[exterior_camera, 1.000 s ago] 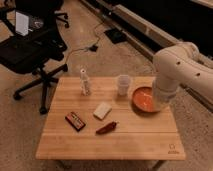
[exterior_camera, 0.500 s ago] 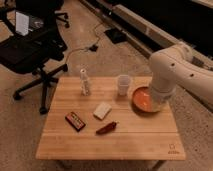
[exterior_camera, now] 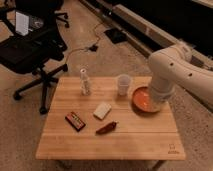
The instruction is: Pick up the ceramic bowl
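The ceramic bowl [exterior_camera: 142, 100] is wide and shallow, orange-red inside with a darker rim, and sits on the right part of the wooden table [exterior_camera: 130, 142]. The white arm comes in from the right and bends down over the bowl's right side. My gripper [exterior_camera: 159, 98] is at the arm's lower end, high above the table, mostly hidden by the arm's wrist. A translucent white cup [exterior_camera: 123, 84] stands just left of the bowl.
On the table also stand a small clear bottle [exterior_camera: 85, 82], a pale sponge-like block [exterior_camera: 102, 110], a dark red-and-black packet [exterior_camera: 75, 120] and a red chili-like item [exterior_camera: 107, 128]. A black office chair [exterior_camera: 30, 50] stands at far left. Cables lie on the floor behind.
The arm has shifted slightly left and lower over the bowl's right side. The bowl and the other things have not moved.
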`<state>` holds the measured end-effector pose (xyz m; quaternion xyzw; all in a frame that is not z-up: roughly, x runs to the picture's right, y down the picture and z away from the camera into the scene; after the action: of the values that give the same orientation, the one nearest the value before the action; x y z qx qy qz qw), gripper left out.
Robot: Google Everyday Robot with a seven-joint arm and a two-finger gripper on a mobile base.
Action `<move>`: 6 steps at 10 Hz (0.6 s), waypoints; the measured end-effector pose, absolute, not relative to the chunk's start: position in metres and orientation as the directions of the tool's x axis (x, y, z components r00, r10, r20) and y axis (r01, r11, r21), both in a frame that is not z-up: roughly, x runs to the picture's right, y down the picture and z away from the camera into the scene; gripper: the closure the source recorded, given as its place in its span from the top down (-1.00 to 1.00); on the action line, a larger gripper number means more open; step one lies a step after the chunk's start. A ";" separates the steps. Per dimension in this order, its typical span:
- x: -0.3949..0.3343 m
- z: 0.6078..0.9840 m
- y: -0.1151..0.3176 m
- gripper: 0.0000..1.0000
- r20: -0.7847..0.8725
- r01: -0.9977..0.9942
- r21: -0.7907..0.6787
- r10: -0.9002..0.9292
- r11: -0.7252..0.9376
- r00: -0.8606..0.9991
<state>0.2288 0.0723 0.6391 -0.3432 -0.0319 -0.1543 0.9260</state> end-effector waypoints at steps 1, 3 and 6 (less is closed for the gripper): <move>0.237 0.646 0.066 -0.19 0.176 0.314 -0.624 -0.262 0.716 0.949; 0.255 0.675 0.042 0.21 0.216 0.337 -0.616 -0.259 0.712 0.941; 0.279 0.735 0.014 0.60 0.291 0.388 -0.603 -0.261 0.697 0.920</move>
<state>0.2791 0.0139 0.7349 -0.3464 -0.0915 -0.1771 0.9167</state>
